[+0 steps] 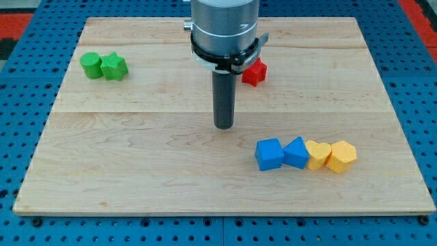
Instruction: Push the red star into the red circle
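red star (255, 72) half behind arm (224, 31)

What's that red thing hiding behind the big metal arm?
A red block sticks out on the view's right of the arm. Its left part is covered, so its shape stays unclear. No second red block shows.

red block (255, 72) half hidden behind arm housing (224, 31) — shape unclear, housing cropped at top

Pale, smooth-grained wooden board (136, 150); matt dark rod (223, 99) under a brushed metal housing (224, 24).
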Robot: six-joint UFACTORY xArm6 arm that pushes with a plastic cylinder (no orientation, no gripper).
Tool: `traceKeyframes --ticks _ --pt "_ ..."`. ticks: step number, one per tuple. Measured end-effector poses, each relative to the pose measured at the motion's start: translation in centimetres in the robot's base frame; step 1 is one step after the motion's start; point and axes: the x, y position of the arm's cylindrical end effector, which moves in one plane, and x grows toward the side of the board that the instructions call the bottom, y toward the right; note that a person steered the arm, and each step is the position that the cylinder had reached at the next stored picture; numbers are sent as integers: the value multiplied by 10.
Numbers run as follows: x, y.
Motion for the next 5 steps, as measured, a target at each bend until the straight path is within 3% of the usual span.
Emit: traceKeyframes --ticks 1,2,3,4,5 --pt "-34 6" --pt "-65 55" --pt "-66 105" --pt "-105 124" --pt "-128 70"
